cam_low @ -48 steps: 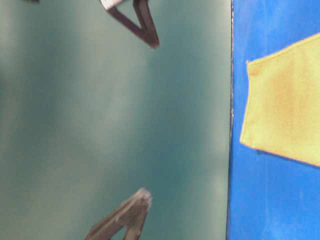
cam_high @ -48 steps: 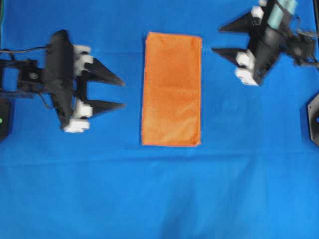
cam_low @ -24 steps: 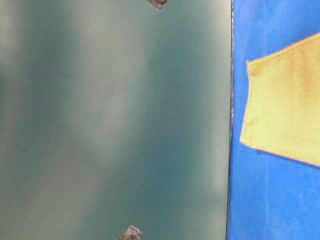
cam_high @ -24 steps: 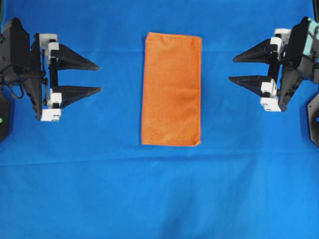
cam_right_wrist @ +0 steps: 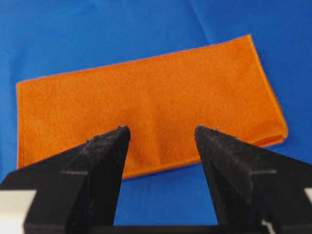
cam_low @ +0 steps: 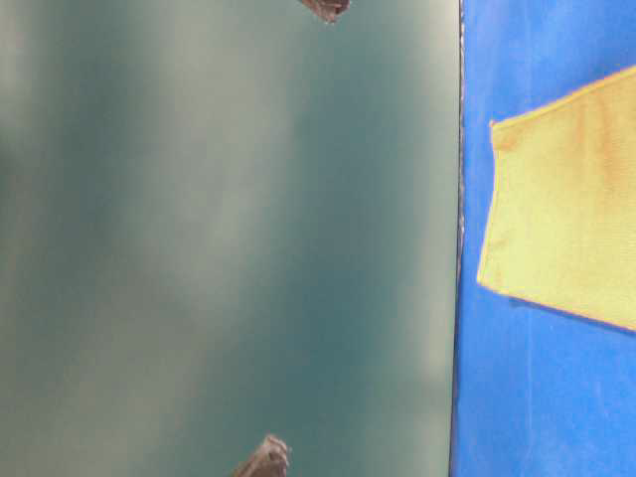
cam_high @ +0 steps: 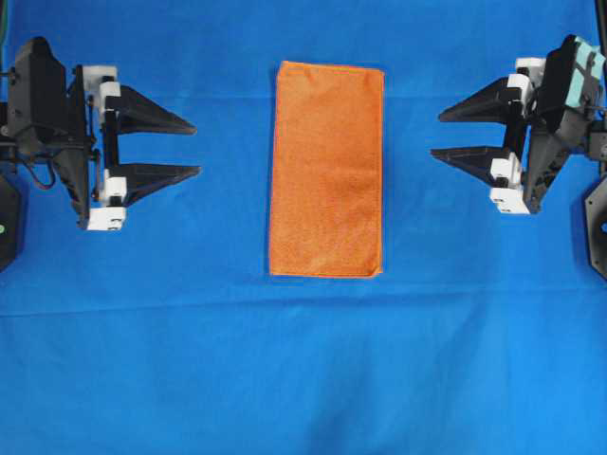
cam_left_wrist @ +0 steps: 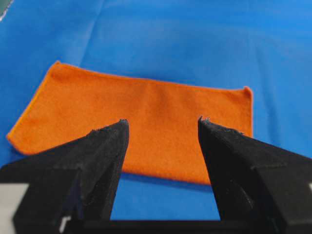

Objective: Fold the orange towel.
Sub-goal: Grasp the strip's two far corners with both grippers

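One orange towel (cam_high: 327, 169) lies flat on the large blue cloth (cam_high: 303, 379) that covers the tabletop, at the centre of the overhead view and slightly toward its top edge. It presents as a narrow rectangle; the long axis runs top to bottom in the overhead view, short edges at the top and bottom, outline very slightly skewed. In the right wrist view the towel (cam_right_wrist: 146, 105) lies as a single layer, not yet folded. Two arms in view, one tool each. Left tool (cam_high: 190, 149) sits at the left of the overhead view, fingers pointing right toward the towel's long left edge, well apart from it; jaws parted with a clear gap, nothing between them. Right tool (cam_high: 438, 135) sits at the right, fingers pointing left toward the towel's long right edge, also apart from it; jaws spread, nothing held. Each wrist camera looks between its own two black fingers (cam_left_wrist: 105, 146) at the towel lying broadside ahead on the blue cloth. Table-level view: only two dark finger tips (cam_low: 266, 457) at the frame edges, blurred, and the towel washed out to yellow.
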`<action>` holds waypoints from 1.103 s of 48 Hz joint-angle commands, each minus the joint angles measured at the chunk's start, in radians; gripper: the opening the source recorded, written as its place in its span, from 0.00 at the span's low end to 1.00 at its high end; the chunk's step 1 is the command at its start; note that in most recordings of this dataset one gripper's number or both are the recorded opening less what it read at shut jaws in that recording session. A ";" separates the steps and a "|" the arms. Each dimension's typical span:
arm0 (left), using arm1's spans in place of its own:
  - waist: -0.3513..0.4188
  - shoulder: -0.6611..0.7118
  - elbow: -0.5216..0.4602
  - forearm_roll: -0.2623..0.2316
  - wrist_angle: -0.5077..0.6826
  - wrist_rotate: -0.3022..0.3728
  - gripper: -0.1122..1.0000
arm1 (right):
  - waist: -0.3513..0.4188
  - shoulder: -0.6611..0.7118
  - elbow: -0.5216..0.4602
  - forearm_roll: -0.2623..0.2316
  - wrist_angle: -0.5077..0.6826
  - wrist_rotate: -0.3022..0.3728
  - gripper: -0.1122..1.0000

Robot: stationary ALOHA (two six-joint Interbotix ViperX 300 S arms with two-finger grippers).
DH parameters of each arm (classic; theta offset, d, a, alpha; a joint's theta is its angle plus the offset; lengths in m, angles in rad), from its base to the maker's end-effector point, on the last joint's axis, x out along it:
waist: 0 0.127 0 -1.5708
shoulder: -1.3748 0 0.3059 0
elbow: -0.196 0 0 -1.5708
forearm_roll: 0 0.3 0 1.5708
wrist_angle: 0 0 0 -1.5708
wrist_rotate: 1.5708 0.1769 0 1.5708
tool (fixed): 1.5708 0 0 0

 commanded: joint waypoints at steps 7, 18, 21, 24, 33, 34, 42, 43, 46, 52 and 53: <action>0.052 0.121 -0.098 0.000 -0.058 0.005 0.58 | -0.080 0.046 -0.064 0.003 -0.008 0.000 0.65; 0.127 0.341 -0.244 0.000 -0.057 0.014 0.71 | -0.204 0.196 -0.123 0.000 -0.012 -0.002 0.66; 0.152 0.399 -0.278 0.000 -0.058 0.014 0.78 | -0.235 0.252 -0.144 -0.003 -0.018 -0.002 0.68; 0.175 0.453 -0.304 0.000 -0.064 0.014 0.84 | -0.261 0.302 -0.163 -0.005 -0.031 -0.005 0.69; 0.242 0.618 -0.373 0.000 -0.106 0.012 0.89 | -0.321 0.456 -0.218 -0.006 -0.086 -0.012 0.69; 0.253 0.644 -0.383 0.000 -0.117 0.012 0.89 | -0.325 0.474 -0.222 -0.006 -0.091 -0.012 0.69; 0.307 0.756 -0.426 0.000 -0.147 0.012 0.89 | -0.351 0.604 -0.285 -0.009 -0.110 -0.014 0.69; 0.314 0.769 -0.430 0.000 -0.150 0.012 0.89 | -0.353 0.618 -0.291 -0.008 -0.110 -0.014 0.69; 0.334 0.802 -0.440 0.000 -0.158 0.012 0.89 | -0.359 0.661 -0.307 -0.009 -0.110 -0.014 0.69; 0.360 0.844 -0.451 0.000 -0.169 0.011 0.89 | -0.360 0.715 -0.324 -0.008 -0.112 -0.014 0.69; 0.364 0.850 -0.454 0.000 -0.170 0.011 0.89 | -0.360 0.723 -0.324 -0.008 -0.114 -0.014 0.69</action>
